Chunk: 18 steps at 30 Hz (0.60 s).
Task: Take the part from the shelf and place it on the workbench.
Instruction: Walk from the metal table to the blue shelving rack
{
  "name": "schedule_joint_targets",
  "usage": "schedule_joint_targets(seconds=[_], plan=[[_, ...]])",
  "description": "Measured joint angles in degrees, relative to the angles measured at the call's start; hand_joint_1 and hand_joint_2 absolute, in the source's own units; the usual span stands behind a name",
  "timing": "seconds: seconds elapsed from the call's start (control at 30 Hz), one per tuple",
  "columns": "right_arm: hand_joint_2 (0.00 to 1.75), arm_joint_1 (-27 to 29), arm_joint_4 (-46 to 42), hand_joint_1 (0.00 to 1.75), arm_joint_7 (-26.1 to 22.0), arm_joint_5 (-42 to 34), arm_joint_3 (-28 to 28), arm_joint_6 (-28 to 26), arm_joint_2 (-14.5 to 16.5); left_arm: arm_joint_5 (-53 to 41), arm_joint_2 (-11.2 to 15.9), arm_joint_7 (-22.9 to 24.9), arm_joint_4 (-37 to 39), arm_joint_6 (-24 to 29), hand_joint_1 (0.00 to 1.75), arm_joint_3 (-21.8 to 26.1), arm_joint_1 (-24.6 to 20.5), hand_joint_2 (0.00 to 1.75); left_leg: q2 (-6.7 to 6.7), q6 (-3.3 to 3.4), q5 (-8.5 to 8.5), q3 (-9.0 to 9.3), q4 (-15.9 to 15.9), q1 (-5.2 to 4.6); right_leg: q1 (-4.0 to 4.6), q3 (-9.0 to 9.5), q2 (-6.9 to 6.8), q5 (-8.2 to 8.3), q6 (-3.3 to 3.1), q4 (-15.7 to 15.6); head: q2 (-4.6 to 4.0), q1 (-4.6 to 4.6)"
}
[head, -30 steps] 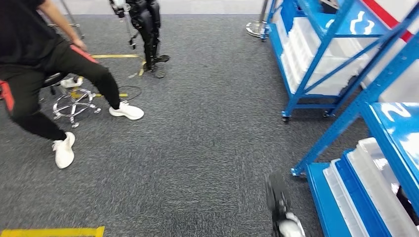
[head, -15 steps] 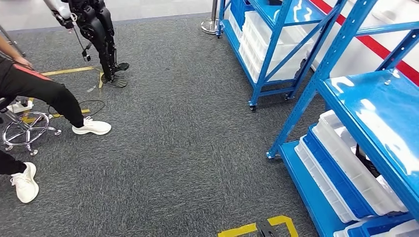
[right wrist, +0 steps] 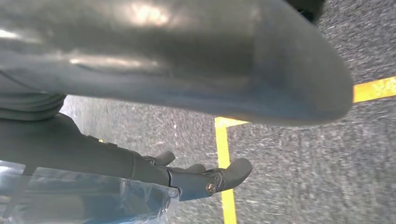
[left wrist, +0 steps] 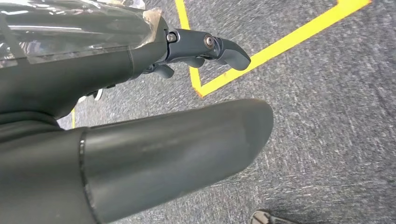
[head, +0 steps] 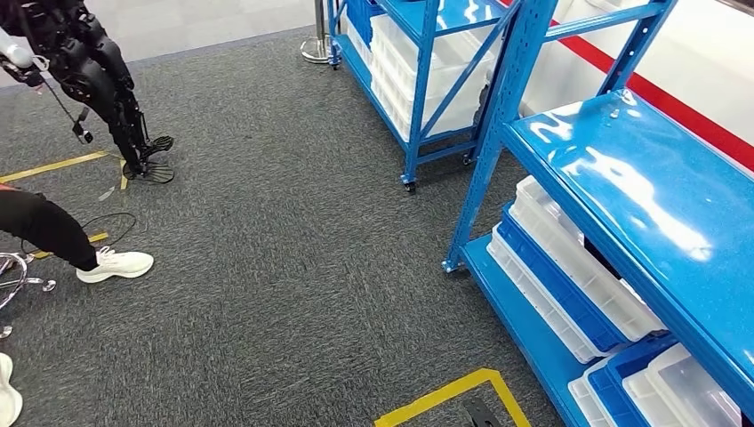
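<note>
The left hand [left wrist: 140, 107] hangs over the grey carpet [head: 293, 267], its fingers [left wrist: 219, 46] apart and lightly curled with nothing in them. The right hand [right wrist: 163, 121] hangs the same way, fingers [right wrist: 224, 175] loosely spread and empty, above a stretch of yellow floor tape [right wrist: 224, 163].

Outward from the hands, the head view looks down on a corner of that yellow tape [head: 453, 396] near the robot's feet. To the right stands a blue shelf unit [head: 622, 178] with a glossy, bare upper deck and, on its lowest level, stacked white and blue trays [head: 560, 267]. A second blue shelf unit [head: 418, 80] holding white bins stands further off. To the left are a person's leg and white shoe [head: 116, 264] and, beyond, another dark robot [head: 98, 80].

I cannot pick out the part; it presumably sits on a shelf, perhaps in one of the trays, whose contents are too hard to read from here. No bench is visible either.

The step in hand looks like the approach to the shelf. To do it well, the robot should square up to the near unit, halt within the tape mark, steer its arms clear of the blue uprights, and bring the trays fully into sight before reaching.
</note>
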Motion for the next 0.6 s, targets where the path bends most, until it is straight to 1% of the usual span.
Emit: schedule_joint_targets(seconds=[0.03, 0.07, 0.1, 0.13, 0.17, 0.2, 0.23, 0.27, 0.3, 0.33, 0.37, 0.4, 0.43, 0.47, 0.5, 0.53, 0.57, 0.6], plan=[[0.00, 0.0, 0.0, 0.00, 0.0, 0.0, 0.0, 0.0, 0.0, 0.0, 0.0, 0.0, 0.0, 0.0, 0.00, 0.0, 0.0, 0.00, -0.47, -0.11, 2.29, 1.34, -3.3, 0.25, -0.05, 0.05, 0.80, -0.02, 0.05, 0.1, 0.00, -0.01], [0.00, 0.0, 0.1, 0.00, 0.0, 0.0, 0.0, 0.0, 0.0, 0.0, 0.0, 0.0, 0.0, 0.0, 0.00, 0.0, 0.0, 0.00, -1.77, -0.28, 4.08, 2.91, -6.8, 0.60, -0.04, -0.03, 1.54, -0.08, 0.23, 0.3, 0.00, 0.01], [0.00, -0.1, 0.1, 0.00, 0.0, -0.1, 0.0, 0.0, 0.0, -0.1, 0.0, 0.0, 0.0, 0.0, 0.00, 0.0, 0.0, 0.00, -2.88, -0.24, 5.33, 4.09, -9.7, 0.81, 0.08, -0.23, 2.25, -0.17, 0.50, 0.7, 0.00, 0.02], [0.00, -0.1, 0.1, 0.00, 0.0, -0.1, 0.0, -0.1, 0.0, -0.1, 0.0, -0.1, 0.0, -0.1, 0.00, 0.0, 0.0, 0.00, -3.73, -0.09, 5.88, 4.78, -11.4, 0.88, 0.21, -0.46, 2.86, -0.19, 0.85, 0.9, 0.00, 0.05], [0.00, -0.1, 0.1, 0.00, 0.1, -0.2, 0.0, -0.1, 0.0, -0.2, 0.0, -0.1, 0.0, -0.1, 0.00, 0.0, 0.0, 0.00, -4.08, 0.23, 5.84, 4.95, -11.9, 0.74, 0.29, -0.81, 3.43, -0.14, 1.27, 0.9, 0.00, 0.07], [0.00, -0.1, 0.1, 0.00, 0.1, -0.2, 0.0, -0.1, 0.0, -0.2, 0.0, -0.1, 0.0, -0.1, 0.00, 0.0, 0.0, 0.00, -3.38, 0.78, 5.99, 4.91, -12.0, 0.49, 0.31, -1.14, 4.05, -0.03, 1.65, 0.9, 0.00, 0.08], [0.00, 0.0, 0.2, 0.00, 0.1, -0.2, 0.0, -0.2, 0.0, -0.2, 0.0, -0.1, 0.0, -0.1, 0.00, 0.0, 0.0, 0.00, -2.64, 1.26, 6.14, 5.00, -12.2, 0.37, 0.22, -1.43, 3.93, 0.03, 1.94, 1.0, 0.00, 0.09], [0.00, 0.0, 0.3, 0.00, 0.1, -0.2, 0.0, -0.2, 0.0, -0.2, 0.0, -0.1, 0.0, 0.0, 0.00, 0.0, 0.0, 0.00, -1.94, 1.75, 6.28, 5.09, -12.3, 0.26, 0.19, -1.94, 2.92, -0.29, 2.09, 1.7, 0.00, 0.13], [0.00, 0.0, 0.3, 0.00, 0.1, -0.2, 0.0, -0.2, 0.1, -0.2, 0.0, -0.1, 0.0, 0.0, 0.00, 0.0, -0.1, 0.00, -1.20, 2.21, 6.42, 5.16, -12.5, 0.20, 0.21, -2.81, 1.47, -1.09, 2.06, 3.3, 0.00, 0.21], [0.00, 0.0, 0.4, 0.00, 0.2, -0.2, 0.0, -0.2, 0.1, -0.2, 0.0, -0.1, 0.0, 0.1, 0.00, 0.0, -0.1, 0.00, -0.49, 2.55, 6.50, 5.20, -12.6, 0.11, 0.23, -4.09, -0.30, -2.35, 1.90, 6.0, 0.00, 0.29], [0.00, -0.1, 0.4, 0.00, 0.2, -0.2, 0.0, -0.2, 0.1, -0.2, 0.0, -0.1, 0.0, 0.1, 0.00, 0.0, 0.0, 0.00, 0.21, 2.75, 6.49, 5.17, -12.6, -0.06, 0.22, -5.82, -1.57, -3.88, 1.68, 9.4, 0.00, 0.36], [0.00, -0.3, 0.4, 0.00, 0.2, -0.2, 0.0, -0.2, 0.1, -0.2, 0.0, -0.1, 0.0, 0.2, 0.00, 0.0, 0.1, 0.00, 1.01, 2.88, 6.46, 5.14, -12.6, -0.21, 0.17, -7.67, -2.09, -5.29, 1.55, 13.2, 0.00, 0.39], [0.00, -0.3, 0.4, 0.00, 0.2, -0.2, 0.0, -0.2, 0.1, -0.2, 0.0, -0.1, 0.0, 0.2, 0.00, 0.0, 0.1, 0.00, 1.80, 2.93, 6.42, 5.11, -12.6, -0.32, 0.11, -9.08, -2.33, -6.18, 1.57, 16.0, 0.00, 0.38], [0.00, -0.3, 0.4, 0.00, 0.2, -0.1, 0.0, -0.2, 0.1, -0.2, 0.0, -0.1, 0.0, 0.2, 0.00, 0.0, 0.2, 0.00, 2.56, 2.96, 6.36, 5.12, -12.5, -0.39, 0.07, -9.68, -2.46, -6.40, 1.76, 17.4, 0.00, 0.38], [0.00, -0.2, 0.4, 0.00, 0.2, -0.1, 0.0, -0.2, 0.1, -0.2, 0.0, -0.1, 0.0, 0.2, 0.00, 0.0, 0.1, 0.00, 3.27, 2.95, 6.28, 5.16, -12.5, -0.41, 0.05, -9.20, -2.64, -5.85, 2.10, 16.6, 0.00, 0.38], [0.00, -0.1, 0.4, 0.00, 0.2, -0.1, 0.0, -0.2, 0.1, -0.2, 0.0, -0.1, 0.0, 0.2, 0.00, 0.0, 0.1, 0.00, 3.92, 2.87, 6.19, 5.26, -12.5, -0.42, 0.04, -7.58, -3.10, -4.68, 2.49, 13.6, 0.00, 0.39], [0.00, -0.1, 0.4, 0.00, 0.2, -0.1, 0.0, -0.3, 0.1, -0.2, 0.0, -0.1, 0.0, 0.2, 0.00, 0.0, 0.1, 0.00, 4.54, 2.70, 6.05, 5.42, -12.6, -0.46, 0.07, -5.28, -4.41, -3.36, 2.77, 9.4, 0.00, 0.39], [0.00, -0.2, 0.4, 0.00, 0.2, -0.1, 0.0, -0.3, 0.0, -0.3, 0.0, -0.1, 0.0, 0.2, 0.00, 0.0, 0.1, 0.00, 5.15, 2.42, 5.81, 5.58, -12.5, -0.61, 0.25, -3.18, -5.70, -2.25, 2.86, 5.7, 0.00, 0.38]])
